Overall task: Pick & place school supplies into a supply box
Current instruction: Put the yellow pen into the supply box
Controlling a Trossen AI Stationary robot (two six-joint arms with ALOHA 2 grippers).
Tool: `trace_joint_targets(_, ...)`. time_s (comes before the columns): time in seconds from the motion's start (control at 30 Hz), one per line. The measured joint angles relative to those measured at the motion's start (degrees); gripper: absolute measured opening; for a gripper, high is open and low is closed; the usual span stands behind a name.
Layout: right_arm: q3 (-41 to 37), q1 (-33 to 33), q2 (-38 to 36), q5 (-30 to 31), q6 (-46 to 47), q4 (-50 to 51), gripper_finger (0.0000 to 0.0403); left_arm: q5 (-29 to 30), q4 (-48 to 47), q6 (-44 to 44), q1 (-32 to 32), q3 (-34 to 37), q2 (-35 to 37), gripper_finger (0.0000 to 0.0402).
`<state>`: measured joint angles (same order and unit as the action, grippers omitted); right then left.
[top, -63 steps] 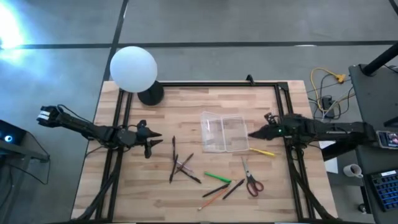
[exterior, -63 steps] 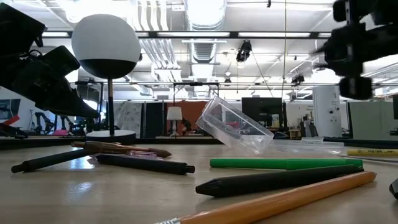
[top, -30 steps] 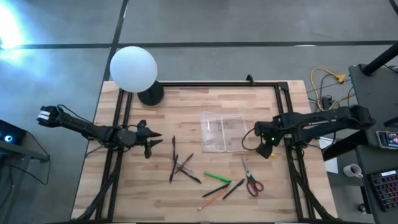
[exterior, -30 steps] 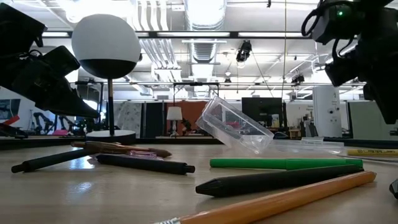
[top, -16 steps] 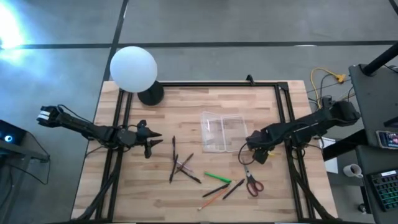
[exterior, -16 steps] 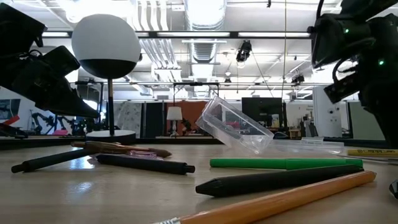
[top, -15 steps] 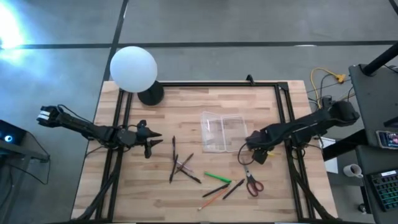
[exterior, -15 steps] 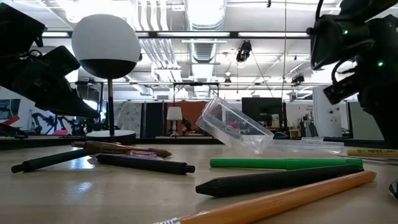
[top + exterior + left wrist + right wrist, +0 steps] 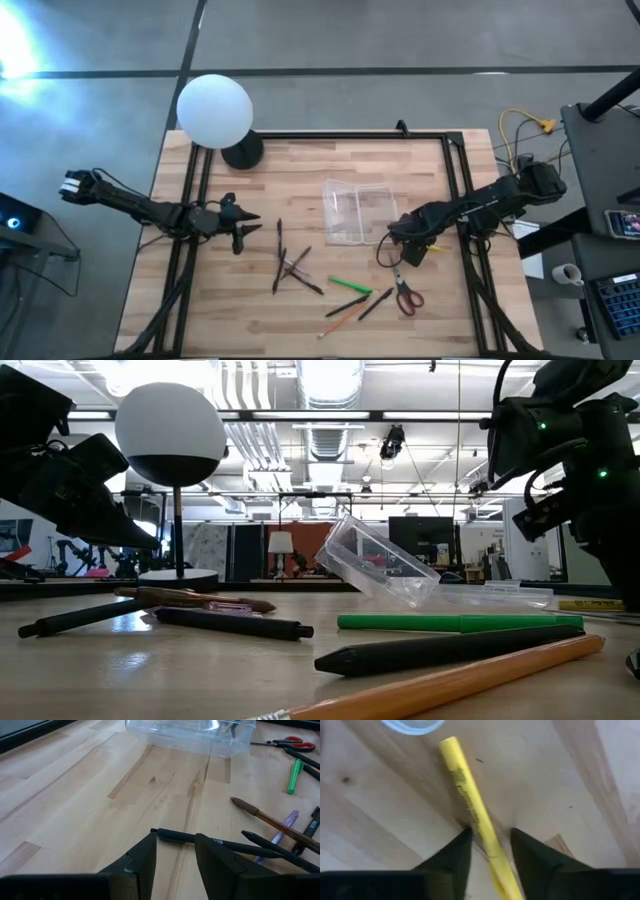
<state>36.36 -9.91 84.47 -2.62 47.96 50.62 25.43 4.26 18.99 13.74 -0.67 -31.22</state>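
The clear supply box (image 9: 360, 213) lies open at the table's middle, its lid tilted up in the low view (image 9: 380, 563). Dark pens (image 9: 290, 266), a green marker (image 9: 350, 285), an orange pencil (image 9: 345, 322) and red-handled scissors (image 9: 404, 291) lie on the wood near it. My right gripper (image 9: 408, 250) points down just right of the box, open, with one finger on each side of the yellow stick (image 9: 470, 805). My left gripper (image 9: 243, 235) waits open at the left, low over the table, short of a dark pen (image 9: 172, 836).
A white globe lamp (image 9: 214, 110) stands at the far left corner. A black frame rail (image 9: 465, 200) runs along the table's right edge under my right arm. Dark pens lie between my left gripper and the box.
My right gripper has moved a little toward the table's near edge and come down over the yellow stick, its fingers pointing down at the table. It has stayed open. The supplies and the box lie where they were.
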Motion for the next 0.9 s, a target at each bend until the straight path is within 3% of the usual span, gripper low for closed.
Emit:
trace_joint_targets(0.17, -0.1, 0.0, -0.6, -0.8, -0.4, -0.2, 0.0024, 0.0, 0.0, 0.0, 0.0, 0.0, 0.0, 0.012)
trace_joint_targets(0.37, 0.3, 0.1, -2.2, -4.5, 0.8, -0.2, 0.0021, 0.0, 0.0, 0.0, 0.0, 0.0, 0.0, 0.012)
trace_joint_targets(0.67, 3.5, 0.0, -13.7, -19.2, 9.9, -3.8, 0.0019, 0.0, 0.0, 0.0, 0.0, 0.0, 0.0, 0.012)
trace_joint_targets(0.9, 3.2, 5.2, -19.6, -13.4, 19.0, -23.0, 0.0018, 0.0, 0.0, 0.0, 0.0, 0.0, 0.0, 0.012)
